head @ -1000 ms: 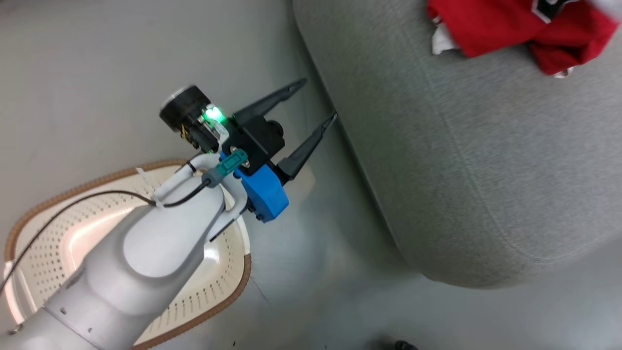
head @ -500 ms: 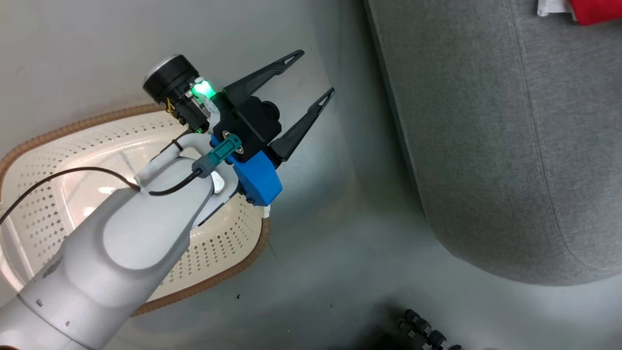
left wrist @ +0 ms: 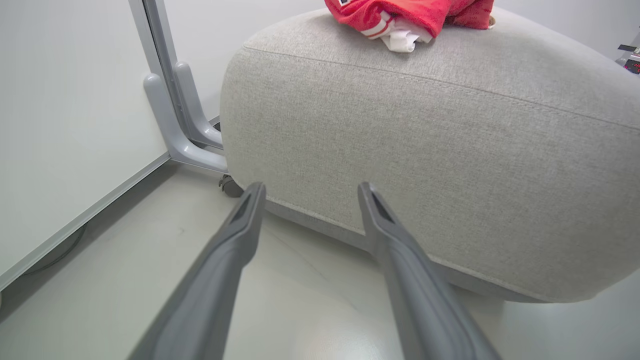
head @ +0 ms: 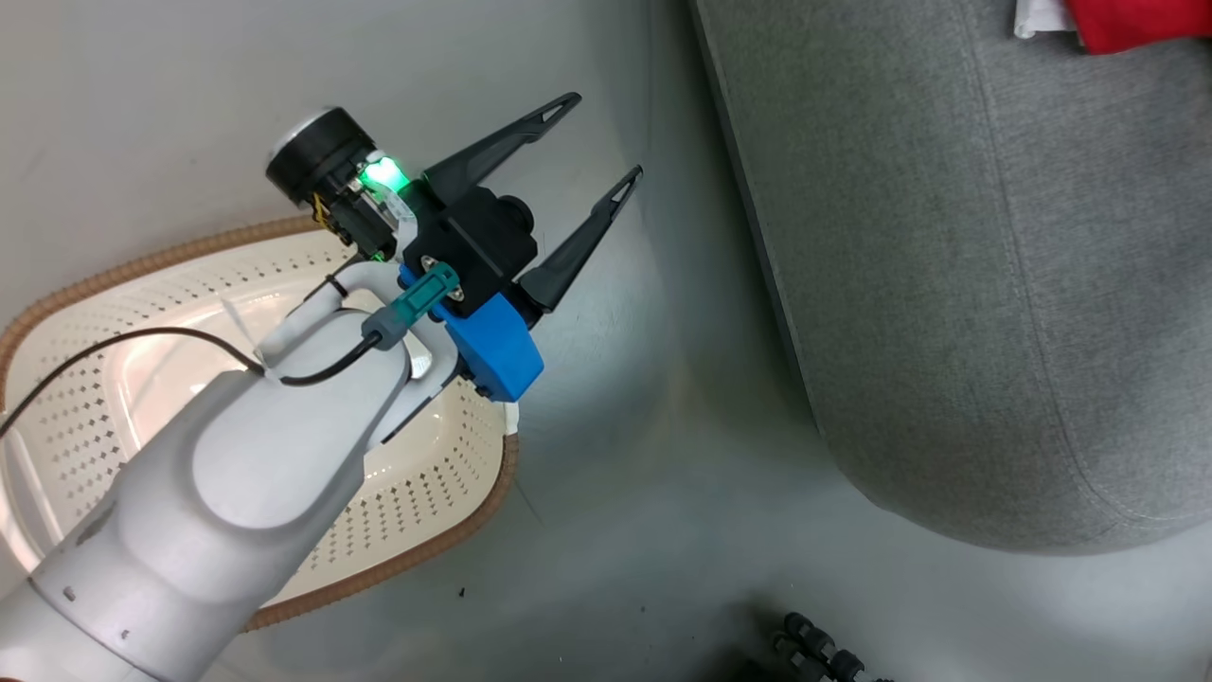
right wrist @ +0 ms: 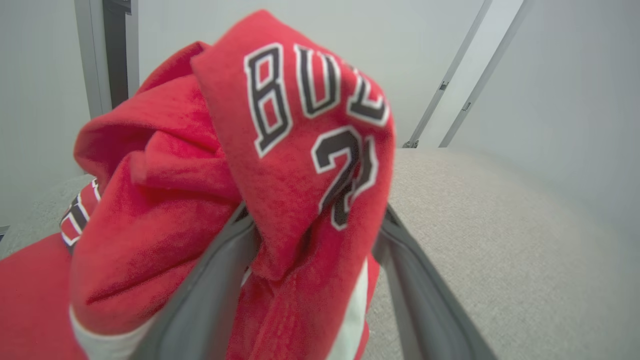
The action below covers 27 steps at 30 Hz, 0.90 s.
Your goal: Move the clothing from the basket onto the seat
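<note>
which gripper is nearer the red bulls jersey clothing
Right. The right gripper has the red white-trimmed clothing between its fingers; the left gripper hangs above the floor beside the cream perforated basket.

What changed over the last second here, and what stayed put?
Mostly the head camera swung: more of the basket shows, while the seat and the clothing on it slid toward that view's upper right. The right gripper lowered the clothing onto the seat and opened; the seat and basket themselves look unmoved. The left gripper stayed open, holding nothing, near the basket.
</note>
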Motion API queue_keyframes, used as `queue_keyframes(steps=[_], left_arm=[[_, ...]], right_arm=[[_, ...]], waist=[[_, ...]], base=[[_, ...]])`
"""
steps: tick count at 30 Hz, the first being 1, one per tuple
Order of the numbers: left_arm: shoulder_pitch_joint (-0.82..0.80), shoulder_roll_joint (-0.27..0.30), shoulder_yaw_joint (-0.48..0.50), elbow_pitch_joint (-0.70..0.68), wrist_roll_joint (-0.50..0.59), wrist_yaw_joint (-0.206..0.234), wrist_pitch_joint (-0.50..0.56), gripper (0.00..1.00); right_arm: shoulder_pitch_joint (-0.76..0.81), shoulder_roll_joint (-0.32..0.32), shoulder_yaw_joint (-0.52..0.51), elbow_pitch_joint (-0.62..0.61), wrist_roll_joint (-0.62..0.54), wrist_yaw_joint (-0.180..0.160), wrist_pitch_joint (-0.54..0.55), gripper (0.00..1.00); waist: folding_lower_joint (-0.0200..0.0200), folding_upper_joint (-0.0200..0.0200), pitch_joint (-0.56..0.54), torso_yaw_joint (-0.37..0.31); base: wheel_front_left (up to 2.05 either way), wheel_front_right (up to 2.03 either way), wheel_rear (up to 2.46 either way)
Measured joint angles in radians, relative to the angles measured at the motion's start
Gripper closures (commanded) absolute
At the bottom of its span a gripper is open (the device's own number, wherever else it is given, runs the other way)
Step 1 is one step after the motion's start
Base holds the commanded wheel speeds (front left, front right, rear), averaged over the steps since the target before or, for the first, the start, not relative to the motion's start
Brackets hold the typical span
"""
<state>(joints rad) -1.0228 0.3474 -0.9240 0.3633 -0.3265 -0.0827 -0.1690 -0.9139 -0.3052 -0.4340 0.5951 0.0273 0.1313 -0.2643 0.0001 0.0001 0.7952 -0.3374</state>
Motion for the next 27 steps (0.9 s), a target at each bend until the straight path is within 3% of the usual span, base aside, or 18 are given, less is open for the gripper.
queue_keyframes(steps=[5, 14, 27], left_arm=[[0.019, -0.024, -0.004, 0.023, -0.016, 0.003, -0.029, 0.00], [0.101, -0.076, 0.032, 0.094, -0.075, 0.030, -0.084, 0.00], [0.293, -0.109, 0.226, 0.087, -0.113, 0.073, -0.093, 0.00]], right_arm=[[0.086, 0.001, 0.001, -0.061, -0.001, 0.000, 0.000, 0.00], [0.263, 0.013, 0.101, -0.258, -0.016, 0.000, 0.000, 0.00], [0.384, 0.035, 0.357, -0.285, 0.020, 0.000, 0.000, 0.00]], waist=[[-0.0001, 0.0000, -0.050, 0.006], [-0.0002, 0.0001, -0.203, 0.025], [-0.0003, 0.0000, -0.464, 0.121]], base=[[0.00, 0.00, 0.00], [0.00, 0.00, 0.00], [0.00, 0.00, 0.00]])
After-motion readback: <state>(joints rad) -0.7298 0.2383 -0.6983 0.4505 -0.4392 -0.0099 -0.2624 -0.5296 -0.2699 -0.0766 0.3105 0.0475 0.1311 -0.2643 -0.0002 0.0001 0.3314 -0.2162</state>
